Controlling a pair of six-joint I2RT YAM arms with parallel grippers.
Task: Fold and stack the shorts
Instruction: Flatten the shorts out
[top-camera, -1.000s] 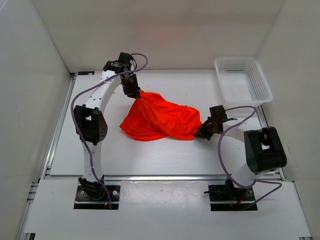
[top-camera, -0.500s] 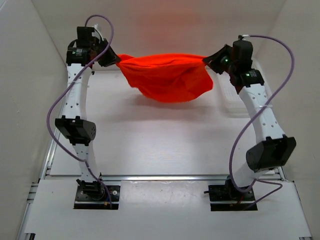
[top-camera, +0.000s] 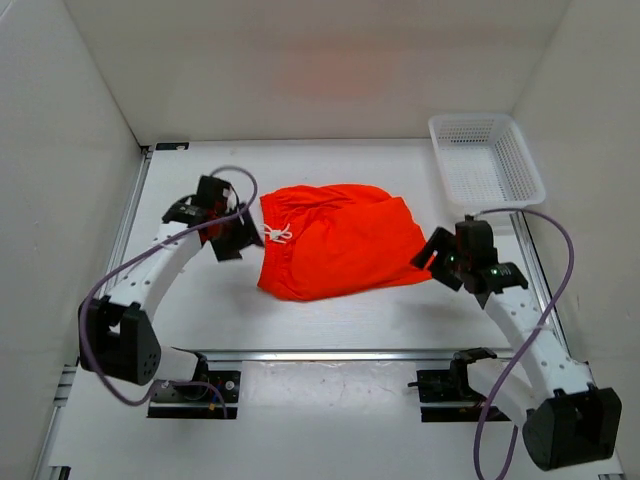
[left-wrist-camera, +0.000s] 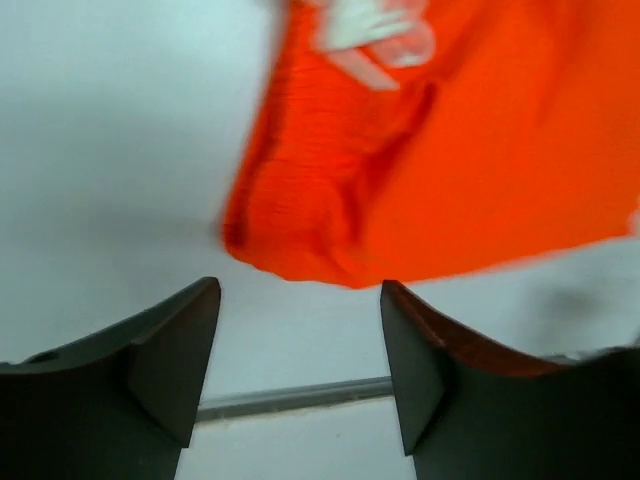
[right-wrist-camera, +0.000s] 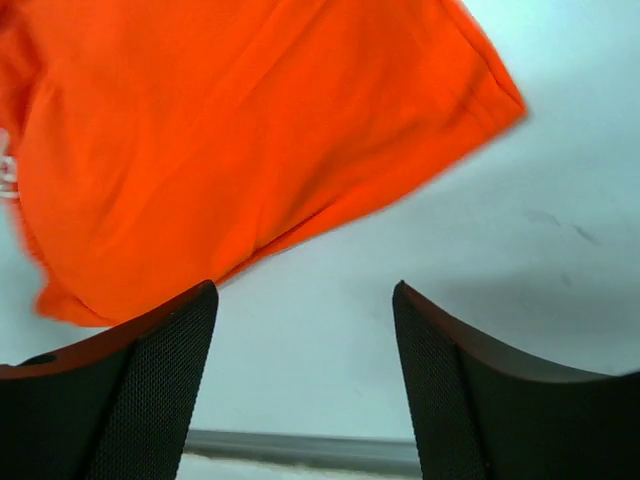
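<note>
The orange-red shorts (top-camera: 340, 240) lie spread flat on the white table, waistband to the left with the white drawstring (top-camera: 276, 235) showing. My left gripper (top-camera: 232, 236) sits just left of the waistband, open, nothing between its fingers. My right gripper (top-camera: 437, 262) sits just right of the leg hems, open and empty too. In the left wrist view the shorts (left-wrist-camera: 430, 150) lie ahead of the open gripper (left-wrist-camera: 300, 300). The right wrist view shows the shorts (right-wrist-camera: 230, 130) beyond the open gripper (right-wrist-camera: 305, 300), with bare table between the fingers.
A white mesh basket (top-camera: 486, 160) stands at the table's back right corner. White walls enclose the table on the left, back and right. A metal rail (top-camera: 330, 354) runs along the table's near edge.
Both grippers held the shorts stretched in the air at the back half a second ago. Now the shorts lie flat on the table and both grippers have let go and drawn back.
</note>
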